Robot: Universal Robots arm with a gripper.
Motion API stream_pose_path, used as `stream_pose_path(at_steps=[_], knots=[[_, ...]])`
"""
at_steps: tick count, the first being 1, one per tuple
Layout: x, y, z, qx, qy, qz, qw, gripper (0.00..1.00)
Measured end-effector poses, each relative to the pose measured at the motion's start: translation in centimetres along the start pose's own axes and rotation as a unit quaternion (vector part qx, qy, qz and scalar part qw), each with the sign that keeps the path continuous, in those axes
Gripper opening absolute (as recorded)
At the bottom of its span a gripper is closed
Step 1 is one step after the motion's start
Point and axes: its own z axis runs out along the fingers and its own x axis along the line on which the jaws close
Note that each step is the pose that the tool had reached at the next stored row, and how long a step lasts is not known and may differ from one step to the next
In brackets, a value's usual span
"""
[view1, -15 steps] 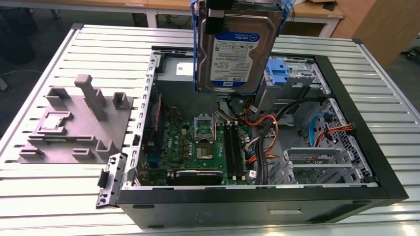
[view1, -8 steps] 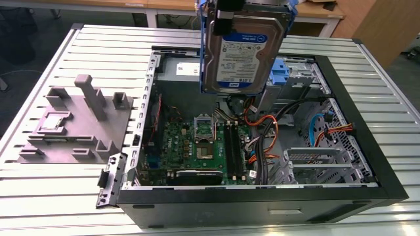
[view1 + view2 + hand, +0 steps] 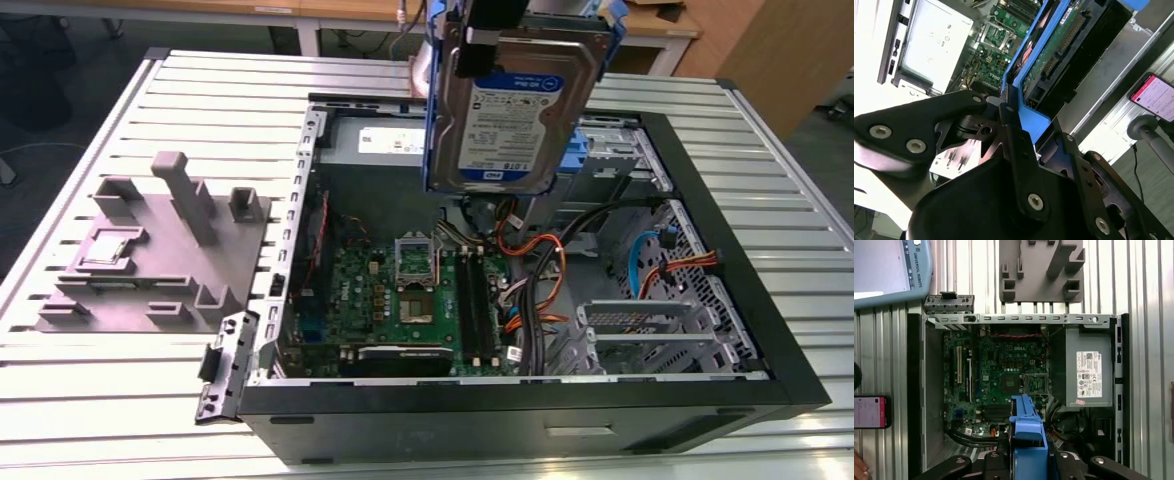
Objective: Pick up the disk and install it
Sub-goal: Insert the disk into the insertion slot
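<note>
The disk (image 3: 514, 110) hangs upright above the open computer case (image 3: 534, 405), over its rear half, with its white-and-blue label facing the exterior view. The label carries lines of dark print and a barcode block, too small to make out. The blue carrier frame runs down both of its long edges. In the second wrist view the gripper (image 3: 1021, 122) has its jaws clenched on one end of that blue frame, and the drive's green circuit board and connector row (the unlabelled underside) slant away from the black fingers (image 3: 966, 102).

In the first wrist view the gripper (image 3: 1028, 460) and the blue frame sit over the motherboard (image 3: 1004, 375). Beside the board, the grey power supply (image 3: 1089, 372) bears a white sticker of fine print and a smaller tag. Orange and red cables (image 3: 547, 260) lie loose in the case near the metal drive cage (image 3: 654, 335). A grey moulded fixture (image 3: 160, 250) stands on the slatted metal table (image 3: 107, 400) at the exterior view's left. A phone (image 3: 870, 411) with a lit pink screen lies just outside the case.
</note>
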Motion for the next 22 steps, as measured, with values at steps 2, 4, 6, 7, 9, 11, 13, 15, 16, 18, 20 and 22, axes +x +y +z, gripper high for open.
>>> stream_pose_path(at_steps=[2, 4, 6, 7, 9, 11, 13, 15, 16, 18, 20, 22], knots=[[0.14, -0.06, 0.06, 0.0, 0.0001, 0.0, 1.0, 0.36], [0.56, -0.13, 0.11, 0.0, 0.0001, 0.0, 1.0, 0.36], [1.08, -0.18, 0.14, 0.0, 0.0, 0.0, 1.0, 0.36], [1.34, -0.2, 0.15, 0.0, 0.0, 0.0, 1.0, 0.36], [1.9, -0.24, 0.17, 0.0, 0.0001, 0.0, 1.0, 0.36], [2.49, -0.28, 0.2, 0.0, 0.0, 0.0, 1.0, 0.36], [3.12, -0.32, 0.22, 0.0, 0.0, 0.0, 1.0, 0.36], [3.52, -0.36, 0.26, 0.0, 0.0001, 0.0, 1.0, 0.36], [3.73, -0.39, 0.29, 0.0, 0.0, 0.0, 1.0, 0.36], [4.18, -0.48, 0.36, 0.0, 0.0001, 0.0, 1.0, 0.36], [4.55, -0.62, 0.49, 0.0, 0.0, 0.0, 1.0, 0.36], [4.64, -0.71, 0.56, 0.0, 0.0, 0.0, 1.0, 0.36]])
